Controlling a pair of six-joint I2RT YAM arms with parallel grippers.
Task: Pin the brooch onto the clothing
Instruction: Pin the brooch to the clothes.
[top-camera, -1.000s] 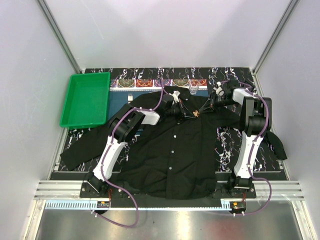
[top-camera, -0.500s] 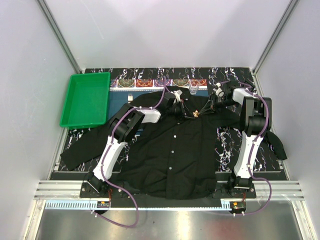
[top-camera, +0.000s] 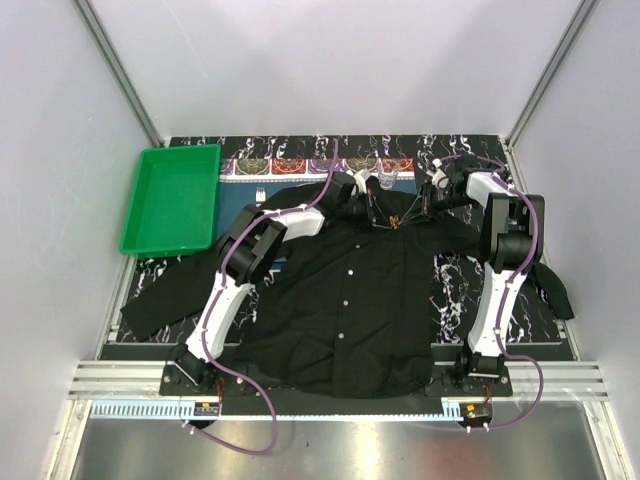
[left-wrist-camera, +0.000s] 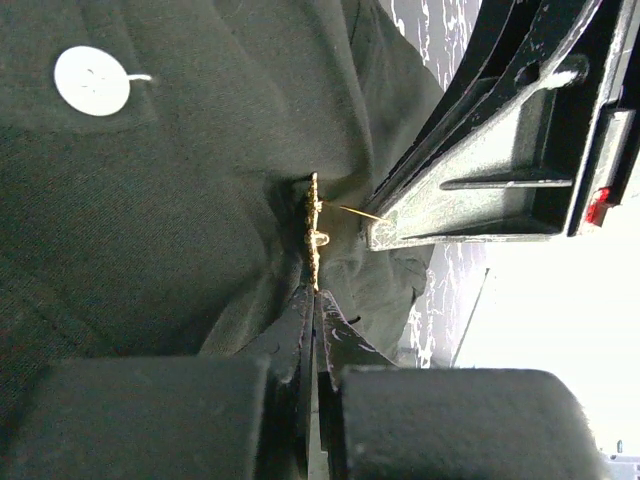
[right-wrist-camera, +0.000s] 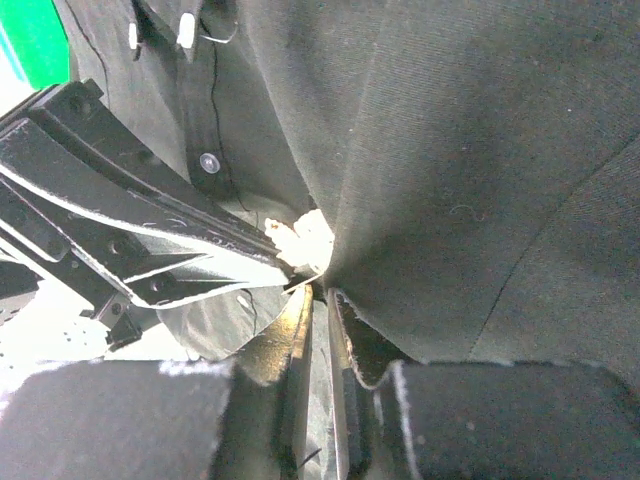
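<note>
The black shirt (top-camera: 350, 300) lies spread on the table. Both grippers meet over its collar area. My left gripper (top-camera: 378, 214) is shut on the small golden brooch (top-camera: 397, 222). In the left wrist view the brooch (left-wrist-camera: 314, 232) stands edge-on at the jaw tips (left-wrist-camera: 314, 292), against a bunched fold of shirt (left-wrist-camera: 150, 200), and its thin pin reaches the right gripper's fingers (left-wrist-camera: 470, 205). My right gripper (top-camera: 414, 211) has its jaws nearly together, with the brooch's thin pin at its tips (right-wrist-camera: 322, 295), right beside the brooch (right-wrist-camera: 305, 240).
A green tray (top-camera: 172, 200) sits at the back left. A patterned placemat (top-camera: 300, 165) and a small clear glass (top-camera: 388, 180) lie behind the collar. A white shirt button (left-wrist-camera: 92, 80) shows near the brooch. The shirt's sleeves trail off to both table sides.
Both grippers have moved toward the back of the table, carrying the brooch slightly with them, while the shirt's chest fabric has stayed in place. The left arm now reaches further out.
</note>
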